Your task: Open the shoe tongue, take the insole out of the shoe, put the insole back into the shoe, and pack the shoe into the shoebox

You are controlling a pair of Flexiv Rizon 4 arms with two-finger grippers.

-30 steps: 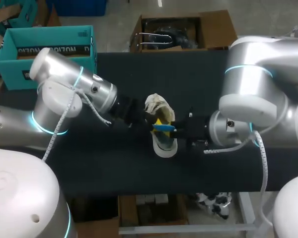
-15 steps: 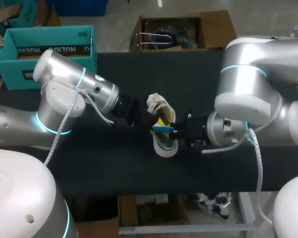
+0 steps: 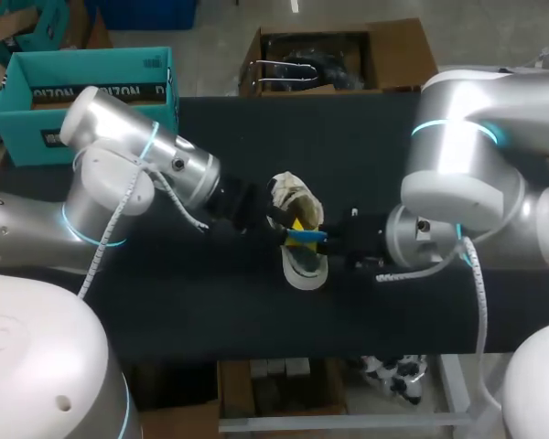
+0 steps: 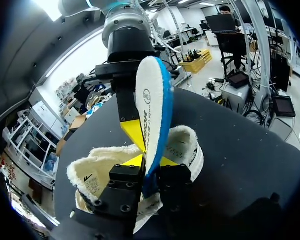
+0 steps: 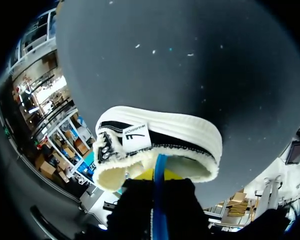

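- Our left gripper (image 3: 279, 227) sits at the insole's (image 3: 302, 235) 9 o'clock, letting go of it.
- Our right gripper (image 3: 328, 240) pinches the same insole from 3 o'clock.
- The insole's up on edge just over the fleecy shoe (image 3: 293, 194), mid-table (image 3: 366, 146).

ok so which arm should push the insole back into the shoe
Probably right: the right gripper pinches the insole with the open shoe straight ahead of its fingers. The left gripper is letting go of it.
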